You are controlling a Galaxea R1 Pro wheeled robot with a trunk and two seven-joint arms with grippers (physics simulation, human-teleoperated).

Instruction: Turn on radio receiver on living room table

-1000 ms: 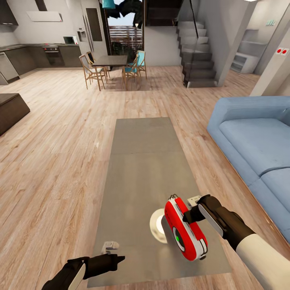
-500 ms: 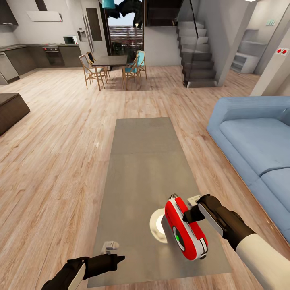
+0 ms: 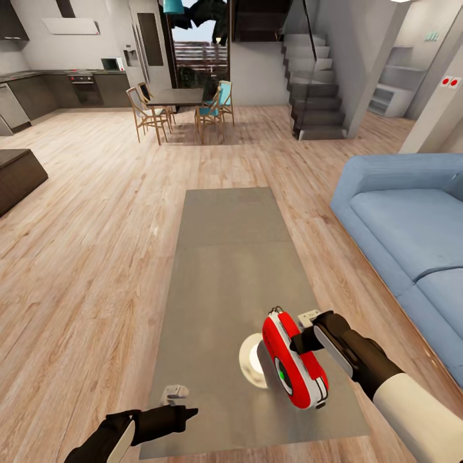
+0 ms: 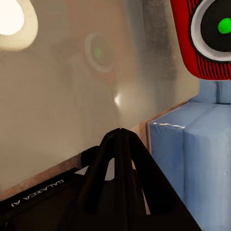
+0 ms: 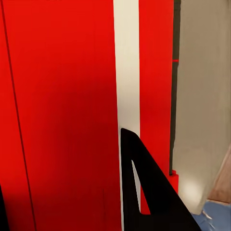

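Overhead, my right gripper (image 3: pixel 297 341) presses the radio receiver (image 3: pixel 294 362) above the surface (image 3: pixel 225 257); whether its fingers are apart, I cannot tell. Left wrist: fingers (image 4: pixel 120 159) together, radio (image 4: pixel 204 38) well beyond. Right wrist: red casing (image 5: pixel 62 110) touching one finger (image 5: pixel 144 192).

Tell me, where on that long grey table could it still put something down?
Most of the shiny grey table top is bare, from its far edge down to the glossy red radio. Crowded: the near right corner, with radio and right gripper.
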